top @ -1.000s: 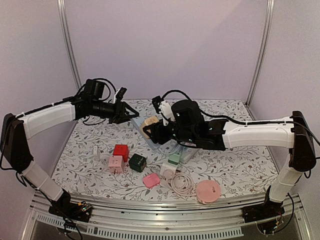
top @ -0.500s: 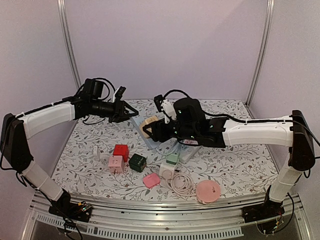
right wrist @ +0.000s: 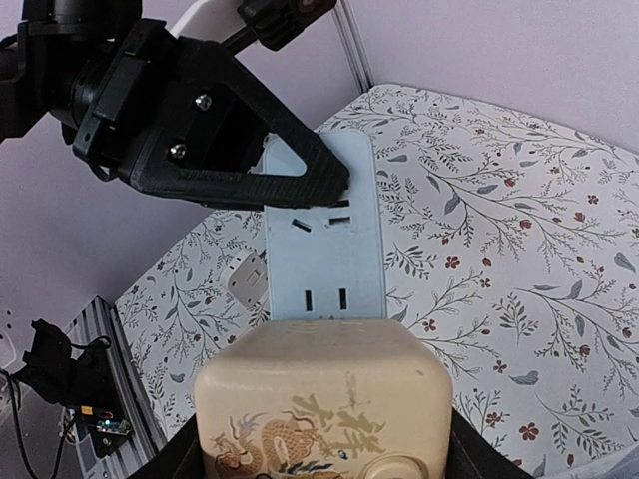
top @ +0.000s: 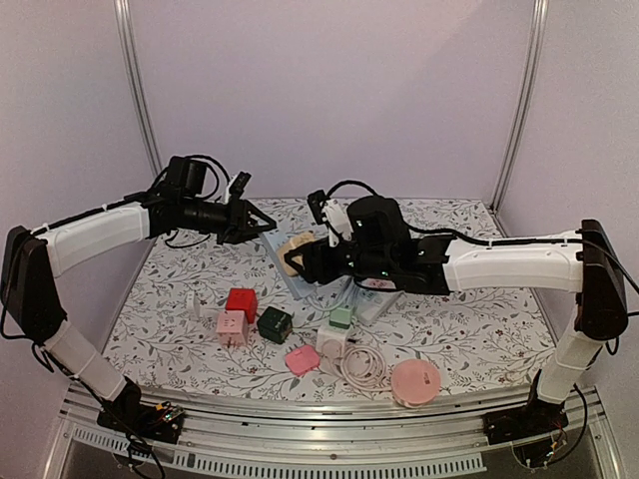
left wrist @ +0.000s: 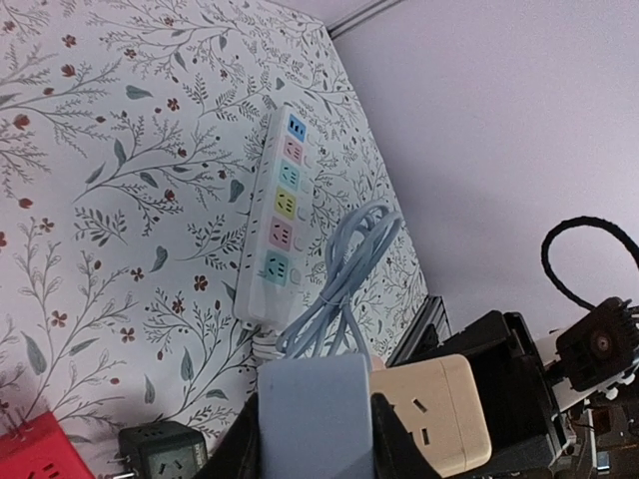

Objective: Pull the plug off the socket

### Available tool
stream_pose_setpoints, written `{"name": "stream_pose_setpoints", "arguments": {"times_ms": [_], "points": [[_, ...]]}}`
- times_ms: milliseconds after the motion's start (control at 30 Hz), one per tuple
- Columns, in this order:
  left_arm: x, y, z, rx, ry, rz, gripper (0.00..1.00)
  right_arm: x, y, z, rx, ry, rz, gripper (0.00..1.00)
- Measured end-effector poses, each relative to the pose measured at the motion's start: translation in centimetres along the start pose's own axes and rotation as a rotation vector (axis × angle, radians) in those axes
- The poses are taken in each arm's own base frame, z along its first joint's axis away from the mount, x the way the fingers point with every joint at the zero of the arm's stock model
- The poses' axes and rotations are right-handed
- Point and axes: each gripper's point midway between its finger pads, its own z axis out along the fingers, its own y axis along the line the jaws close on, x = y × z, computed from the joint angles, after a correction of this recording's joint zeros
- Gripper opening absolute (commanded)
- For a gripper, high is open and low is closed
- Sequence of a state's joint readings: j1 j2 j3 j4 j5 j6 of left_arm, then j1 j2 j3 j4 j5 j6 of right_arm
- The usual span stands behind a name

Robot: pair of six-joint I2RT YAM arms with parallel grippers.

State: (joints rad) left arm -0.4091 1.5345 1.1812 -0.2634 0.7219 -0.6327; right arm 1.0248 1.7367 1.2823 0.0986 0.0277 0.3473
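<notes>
Held above the middle of the floral-patterned bench (top: 469, 329), a cream, dragon-printed hard-plastic cube plug (right wrist: 324, 399) sits seated in a flat pale-blue plastic power strip (right wrist: 349, 249). The right tool (right wrist: 324, 444) is closed on the cube's two opposite sides. The left tool (left wrist: 315, 439), at 10 o'clock from it in the overhead view, is clamped narrowly on the strip's end. The plug looks light, rigid and glossy, so it may slip, and its prongs probably bind. Those broad sides seem the best hold, drawn straight off.
</notes>
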Motion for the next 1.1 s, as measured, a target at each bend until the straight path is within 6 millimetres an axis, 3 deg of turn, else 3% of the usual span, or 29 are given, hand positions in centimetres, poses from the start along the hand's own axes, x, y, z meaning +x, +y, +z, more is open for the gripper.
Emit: {"name": "stream_pose_setpoints", "arguments": {"times_ms": [567, 1100], "points": [[0.3, 1.0, 0.6, -0.037, 0.031, 0.044, 0.07, 1.2, -0.2, 0.1, 0.139, 0.028, -0.157, 0.40], [0.1, 1.4, 0.8, -0.050, 0.024, 0.034, 0.06, 1.2, -1.1, 0.5, 0.013, 0.069, -0.023, 0.40]]}}
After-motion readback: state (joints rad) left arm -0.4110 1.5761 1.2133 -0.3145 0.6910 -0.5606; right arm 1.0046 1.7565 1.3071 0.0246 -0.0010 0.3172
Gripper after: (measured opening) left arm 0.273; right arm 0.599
